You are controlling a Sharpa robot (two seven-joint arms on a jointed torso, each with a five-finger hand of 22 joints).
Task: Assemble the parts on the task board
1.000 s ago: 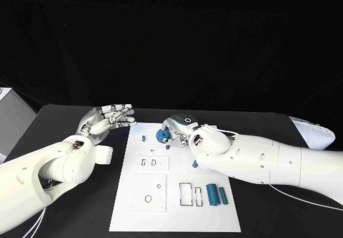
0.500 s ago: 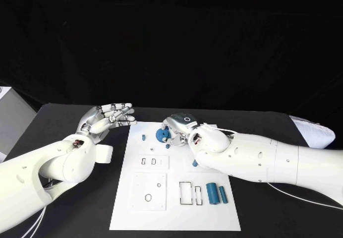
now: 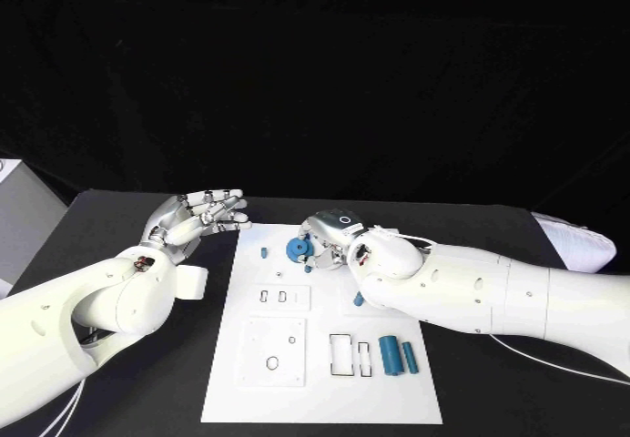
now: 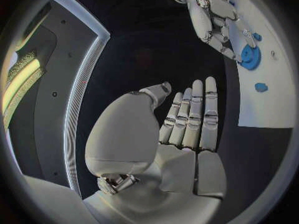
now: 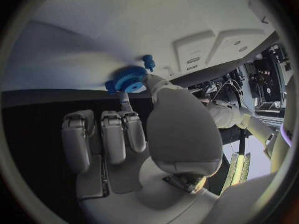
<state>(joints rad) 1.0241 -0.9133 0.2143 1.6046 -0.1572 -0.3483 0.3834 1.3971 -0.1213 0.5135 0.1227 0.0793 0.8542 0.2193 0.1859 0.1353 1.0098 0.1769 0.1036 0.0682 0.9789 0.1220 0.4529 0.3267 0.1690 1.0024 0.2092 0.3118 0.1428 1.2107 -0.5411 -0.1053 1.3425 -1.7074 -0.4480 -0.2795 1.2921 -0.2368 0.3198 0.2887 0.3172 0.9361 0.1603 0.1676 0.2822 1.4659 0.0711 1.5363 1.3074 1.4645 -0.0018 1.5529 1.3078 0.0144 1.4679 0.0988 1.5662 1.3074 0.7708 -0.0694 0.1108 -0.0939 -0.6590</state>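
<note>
Early days, I'd say: right hand (image 3: 336,238) fingers pinch a gear (image 3: 300,248) at the board's (image 3: 249,382) twelve o'clock, left hand (image 3: 199,217) fingers spread, two cylinders (image 3: 398,356) loose at five.

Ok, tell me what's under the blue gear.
The blue gear sits over the white board, pinched by the right hand. Whatever is directly beneath it is covered.

A black counter (image 3: 131,228) stands against a black backdrop (image 3: 315,91) that fills the far side. A pale boxlike object (image 3: 20,218), possibly a cabinet, sits at the counter's left. White cloth (image 3: 578,241) lies at right.
</note>
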